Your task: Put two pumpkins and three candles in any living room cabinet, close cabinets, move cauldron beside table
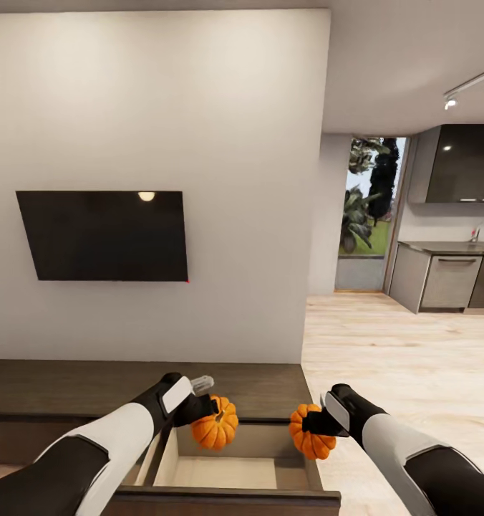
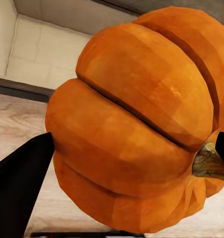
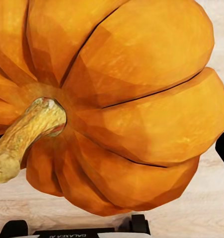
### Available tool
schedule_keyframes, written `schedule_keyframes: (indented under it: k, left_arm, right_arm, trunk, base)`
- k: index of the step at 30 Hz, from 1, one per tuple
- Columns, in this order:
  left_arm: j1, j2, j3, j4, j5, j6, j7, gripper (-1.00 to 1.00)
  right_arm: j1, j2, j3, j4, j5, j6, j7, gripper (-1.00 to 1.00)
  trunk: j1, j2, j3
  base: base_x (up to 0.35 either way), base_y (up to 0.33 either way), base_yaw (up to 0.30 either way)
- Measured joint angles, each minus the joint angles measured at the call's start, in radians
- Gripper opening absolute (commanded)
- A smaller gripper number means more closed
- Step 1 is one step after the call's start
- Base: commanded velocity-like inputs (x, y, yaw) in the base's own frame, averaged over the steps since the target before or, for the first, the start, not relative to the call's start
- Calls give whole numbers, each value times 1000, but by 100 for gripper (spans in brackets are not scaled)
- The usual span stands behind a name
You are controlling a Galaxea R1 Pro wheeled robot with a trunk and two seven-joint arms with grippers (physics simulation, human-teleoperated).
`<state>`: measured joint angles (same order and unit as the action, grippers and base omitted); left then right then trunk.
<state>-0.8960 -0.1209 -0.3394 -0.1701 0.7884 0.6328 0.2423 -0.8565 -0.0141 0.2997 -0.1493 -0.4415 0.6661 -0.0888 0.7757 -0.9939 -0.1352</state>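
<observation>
A black television (image 1: 106,235) is hanging at the frame's left; grey kitchen units (image 1: 449,279) are standing at far right.

We see both pumpkins (image 1: 215,428) (image 1: 311,434) with matt, faceted orange skin cut by dark grooves; the stem (image 3: 25,136) looks rough and woody. The cabinet (image 1: 92,387) is dark-brown wood with a dull grain, its open drawer (image 1: 228,469) lined in smooth beige. Our arms wear glossy white and black plastic shells. The floor (image 1: 414,358) is pale wood plank.
</observation>
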Motion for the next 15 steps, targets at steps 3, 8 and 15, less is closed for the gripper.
schedule_keyframes:
  k: [3, 8, 15]
  left_arm:
    - [0, -5, -2, -6, -1, 120, 2, -100]
    - [-1, -10, -4, -21, -11, 176, 3, -100]
    - [-1, -8, -8, -18, -21, 50, -1, -100]
  right_arm:
    - [1, 1, 2, 0, 0, 1, 1, -100]
    - [1, 4, 4, 0, 0, 2, 23, -100]
    - [1, 12, 8, 2, 1, 1, 32, -100]
  trunk:
    - [0, 0, 0]
    - [0, 0, 0]
    - [0, 0, -4]
  base:
    - [0, 0, 0]
    - [0, 0, 0]
    - [0, 0, 58]
